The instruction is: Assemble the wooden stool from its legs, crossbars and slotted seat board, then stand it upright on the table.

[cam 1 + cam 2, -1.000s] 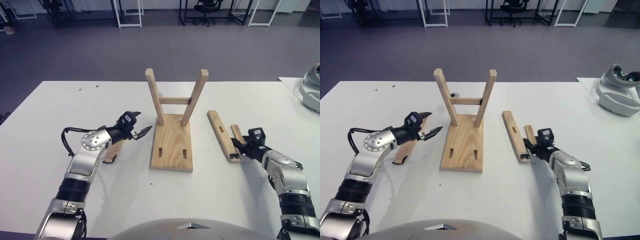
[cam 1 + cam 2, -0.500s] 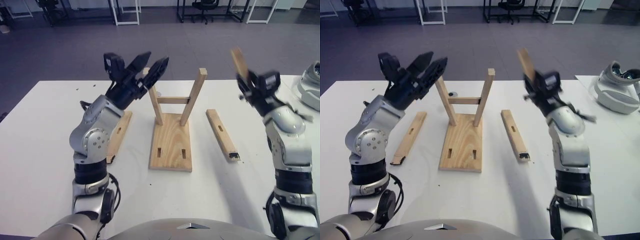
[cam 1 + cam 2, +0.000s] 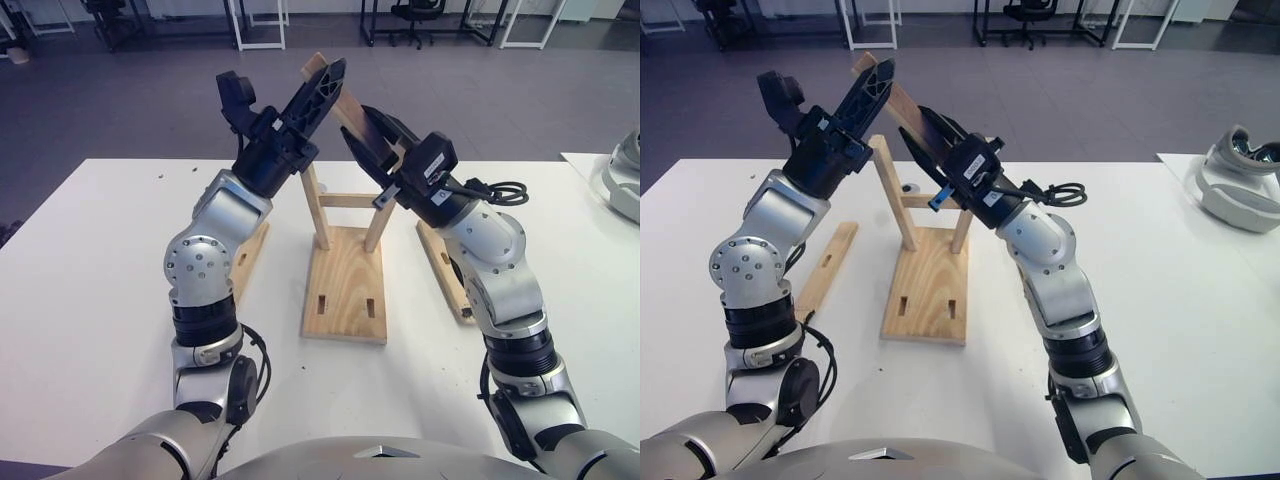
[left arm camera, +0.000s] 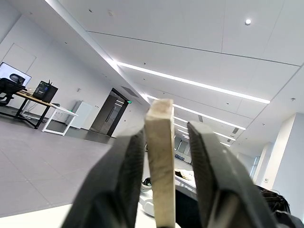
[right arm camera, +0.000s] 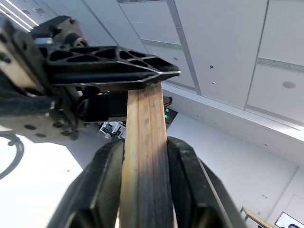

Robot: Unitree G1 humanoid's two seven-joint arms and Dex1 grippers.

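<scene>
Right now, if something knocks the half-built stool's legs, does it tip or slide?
Likely slides before tipping: the seat board lies flat on the table, a wide base. A knock high on the legs, both at the far end, might rock it. It looks stiff, since a crossbar ties the legs, but joint tightness can't be seen.

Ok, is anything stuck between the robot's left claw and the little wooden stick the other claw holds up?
Nothing visible is. The short pale wooden bar, clamped in the right gripper, sits between the left gripper's closing fingers, raised over the stool's two upright legs.
</scene>
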